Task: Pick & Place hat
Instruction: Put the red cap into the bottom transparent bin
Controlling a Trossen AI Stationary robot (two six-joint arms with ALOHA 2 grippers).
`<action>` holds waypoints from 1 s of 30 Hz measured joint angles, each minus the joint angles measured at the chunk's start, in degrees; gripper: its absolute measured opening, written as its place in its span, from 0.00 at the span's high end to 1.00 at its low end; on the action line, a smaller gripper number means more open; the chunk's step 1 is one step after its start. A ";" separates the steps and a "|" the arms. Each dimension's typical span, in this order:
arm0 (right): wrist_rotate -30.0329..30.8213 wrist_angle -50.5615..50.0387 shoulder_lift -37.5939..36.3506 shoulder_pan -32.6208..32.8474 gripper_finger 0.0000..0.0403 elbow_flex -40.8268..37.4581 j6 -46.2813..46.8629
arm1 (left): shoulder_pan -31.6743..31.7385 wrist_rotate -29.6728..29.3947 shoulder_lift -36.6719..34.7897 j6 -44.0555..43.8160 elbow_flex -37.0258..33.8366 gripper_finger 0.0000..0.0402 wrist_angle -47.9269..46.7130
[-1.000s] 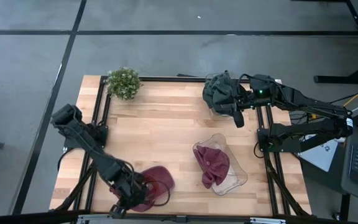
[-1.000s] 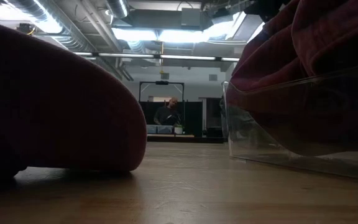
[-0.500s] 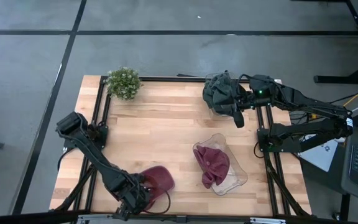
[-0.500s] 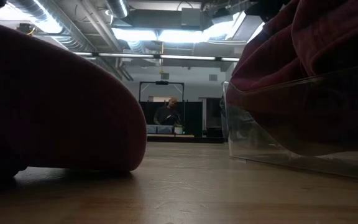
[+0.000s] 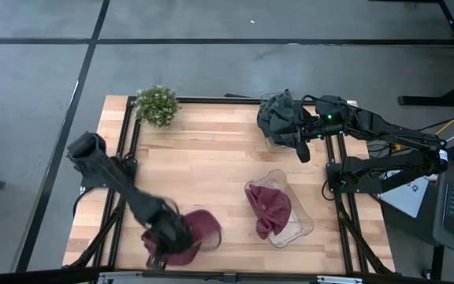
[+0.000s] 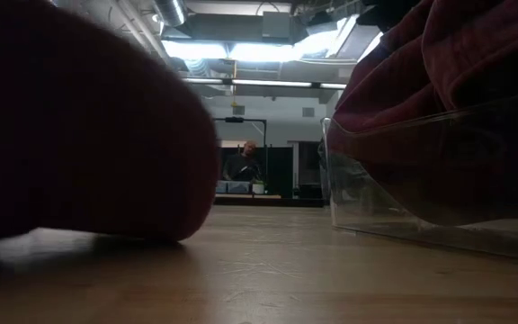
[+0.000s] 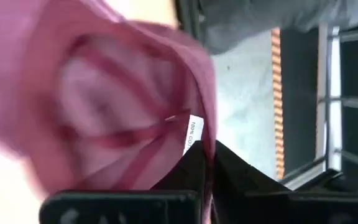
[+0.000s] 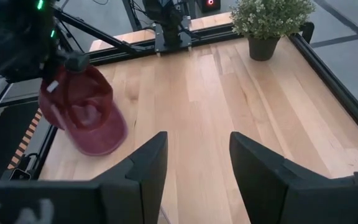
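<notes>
A maroon hat point(image 5: 197, 231) is near the table's front edge, left of centre. My left gripper point(image 5: 166, 241) is shut on it. The left wrist view looks into the hat's hollow point(image 7: 104, 106). In the right wrist view the hat point(image 8: 82, 115) is tipped up with its opening facing the far right. Another maroon hat point(image 5: 268, 207) lies in a clear tray point(image 5: 306, 222). My right gripper point(image 8: 194, 155) hovers open at the far right, beside a pile of dark hats point(image 5: 278, 117). My left gripper pinches the hat's rim point(image 7: 207, 132) between its two fingers point(image 7: 191, 167), right beside the white label sewn inside. The fingers slant down onto it from the table's left. The hat hangs tilted from them; I cannot tell whether its lower edge point(image 8: 101, 148) touches the table.
A small potted plant point(image 5: 157, 104) stands at the far left corner. The clear tray's wall point(image 6: 403, 180) fills the right of the low view. Bare wood lies between the held hat, the plant and the tray. A person sits far back in the room point(image 6: 243, 165).
My left gripper has swung a little toward the table's near edge and then back, ending on the hat's rim. The hat has tipped up. Its strap loop no longer lies flat on the table, and the hat stands higher and blurred in the low view.
</notes>
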 joint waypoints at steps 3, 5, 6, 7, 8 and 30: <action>0.00 0.02 0.00 0.00 0.57 0.00 0.02 | 3.61 -0.04 -6.08 0.23 0.00 0.98 -4.34; -0.05 0.02 0.00 0.00 0.57 0.00 0.03 | 6.46 0.12 -10.62 -1.31 -0.01 0.99 -6.20; -0.11 0.02 0.00 0.00 0.57 0.00 0.28 | 8.07 0.14 -13.05 -2.45 -0.01 0.99 -6.28; -0.14 0.02 0.00 0.00 0.57 0.00 0.64 | 9.65 0.12 -15.35 -3.71 0.00 0.99 -6.28; -0.15 0.02 0.00 0.00 0.57 0.00 0.84 | 11.28 0.09 -17.49 -5.13 0.00 0.99 -6.26; 1.93 20.47 1.75 2.79 0.57 0.00 -8.33 | 37.65 -3.34 -36.26 -1.54 0.04 0.99 45.23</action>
